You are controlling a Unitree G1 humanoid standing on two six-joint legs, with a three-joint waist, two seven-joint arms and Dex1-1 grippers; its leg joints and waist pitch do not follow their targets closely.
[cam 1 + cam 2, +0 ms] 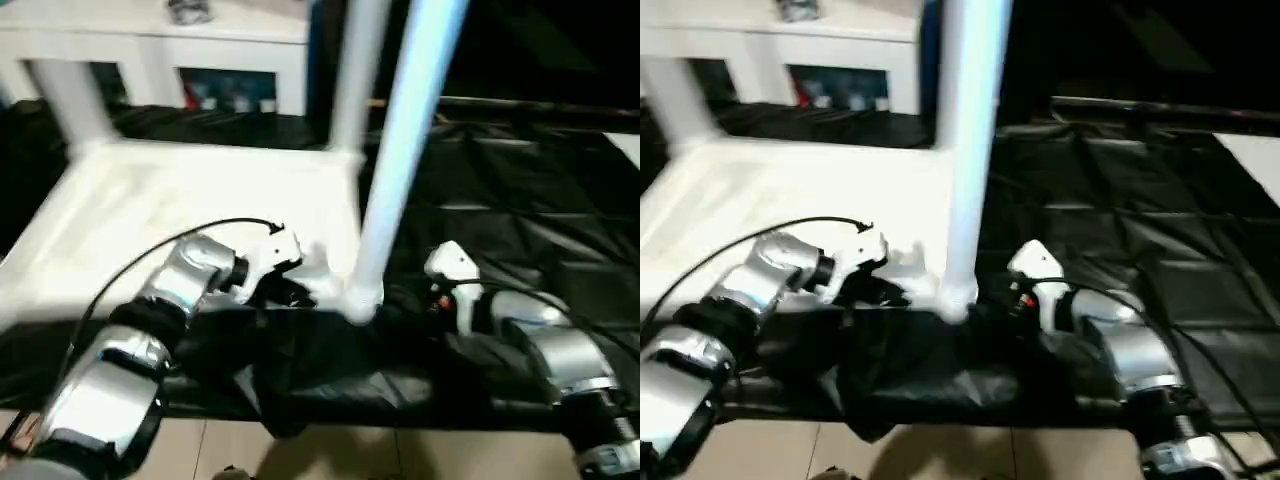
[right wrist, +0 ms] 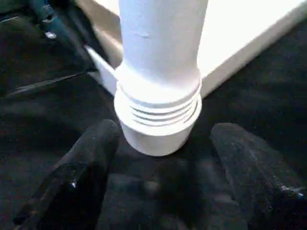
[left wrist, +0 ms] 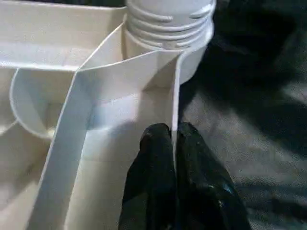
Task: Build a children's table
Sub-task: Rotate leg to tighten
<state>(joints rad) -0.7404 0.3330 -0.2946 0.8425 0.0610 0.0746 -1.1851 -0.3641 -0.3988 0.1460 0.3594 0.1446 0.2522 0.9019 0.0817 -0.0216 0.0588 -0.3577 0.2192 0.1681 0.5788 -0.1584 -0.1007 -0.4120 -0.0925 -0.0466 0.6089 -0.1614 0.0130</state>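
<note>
right now the leg [image 1: 395,150] stands upright in the near corner socket of the upturned tabletop [image 1: 150,215], between the spread-fingered right gripper [image 2: 158,167] and the left gripper [image 3: 173,158] pinching the rim.

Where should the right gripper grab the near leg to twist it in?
Low on the leg, just above its threaded collar. Come level from the table's outer side, where the right gripper already sits open. The round upright tube fits between its fingers there.
</note>
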